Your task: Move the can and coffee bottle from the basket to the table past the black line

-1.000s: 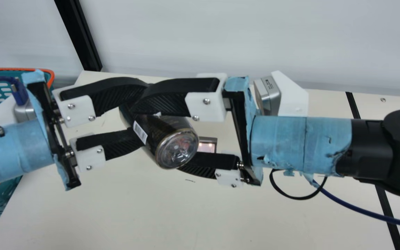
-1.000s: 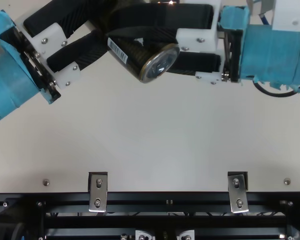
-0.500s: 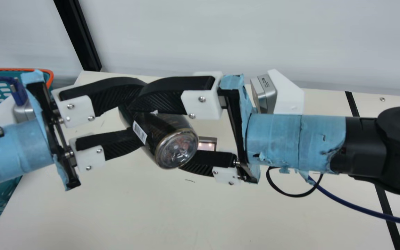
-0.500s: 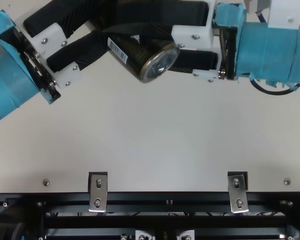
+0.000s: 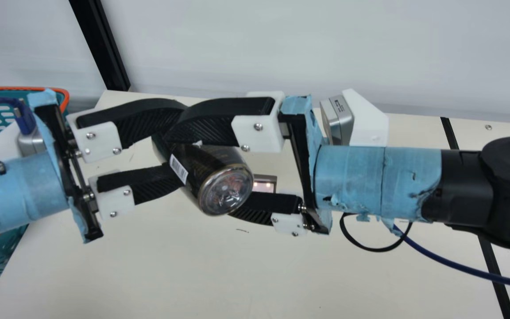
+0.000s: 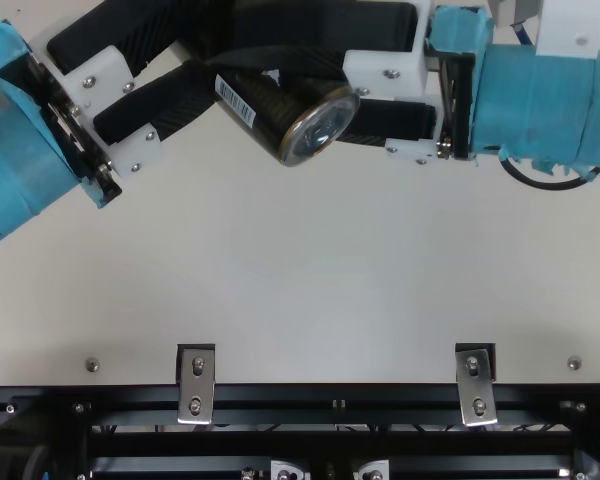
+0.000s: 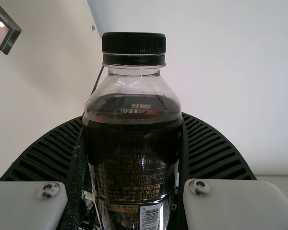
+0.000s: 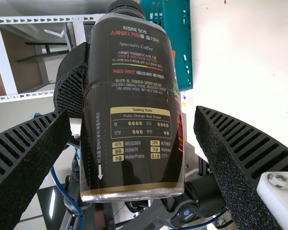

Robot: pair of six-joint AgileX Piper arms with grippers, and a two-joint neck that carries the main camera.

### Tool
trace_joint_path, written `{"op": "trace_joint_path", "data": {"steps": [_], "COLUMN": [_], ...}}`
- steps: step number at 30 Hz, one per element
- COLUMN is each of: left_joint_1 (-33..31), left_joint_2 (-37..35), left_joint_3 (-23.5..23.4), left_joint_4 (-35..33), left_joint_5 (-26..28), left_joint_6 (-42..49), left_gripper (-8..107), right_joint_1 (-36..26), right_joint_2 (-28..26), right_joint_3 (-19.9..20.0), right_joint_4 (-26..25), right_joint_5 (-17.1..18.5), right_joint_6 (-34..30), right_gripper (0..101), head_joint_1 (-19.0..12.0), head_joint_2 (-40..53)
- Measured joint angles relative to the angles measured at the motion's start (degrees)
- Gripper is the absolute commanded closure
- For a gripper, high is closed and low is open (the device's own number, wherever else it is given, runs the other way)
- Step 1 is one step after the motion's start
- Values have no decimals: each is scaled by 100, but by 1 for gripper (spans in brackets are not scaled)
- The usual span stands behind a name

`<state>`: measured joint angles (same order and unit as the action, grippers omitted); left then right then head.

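From my main view I look down at a slant over the desk (image 5: 237, 274) to its far edge and the wall (image 5: 308, 44). My top view looks steeply down on the near edge; both share the bottle (image 5: 206, 164). Both wrist views face it from close by, the left with wall behind, the right toward the basket (image 8: 182, 28).
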<state>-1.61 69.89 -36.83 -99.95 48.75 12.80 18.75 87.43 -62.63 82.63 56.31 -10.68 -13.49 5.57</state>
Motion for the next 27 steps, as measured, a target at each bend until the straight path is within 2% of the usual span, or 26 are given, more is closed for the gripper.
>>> {"op": "trace_joint_path", "data": {"steps": [1,2,3,11,12,21,27], "left_joint_1": [0,0,0,0,0,0,222], "left_joint_2": [0,0,0,0,0,0,-90], "left_joint_3": [0,0,0,0,0,0,9], "left_joint_4": [0,0,0,-11,-11,-11,255], "left_joint_5": [0,0,0,0,0,0,-170], "left_joint_6": [0,0,0,0,0,0,-171], "left_gripper": [89,89,89,89,9,9,9], "right_joint_1": [0,0,0,0,0,0,0], "right_joint_2": [0,0,0,0,0,0,0], "right_joint_3": [0,0,0,0,0,0,0], "right_joint_4": [0,0,0,-2,-2,-8,-8], "right_joint_5": [0,0,0,0,0,0,0], "right_joint_6": [0,0,0,0,0,0,0], "right_gripper": [0,85,101,101,101,101,101], "head_joint_1": [0,0,0,0,0,0,29], "head_joint_2": [0,0,0,0,0,0,0]}}
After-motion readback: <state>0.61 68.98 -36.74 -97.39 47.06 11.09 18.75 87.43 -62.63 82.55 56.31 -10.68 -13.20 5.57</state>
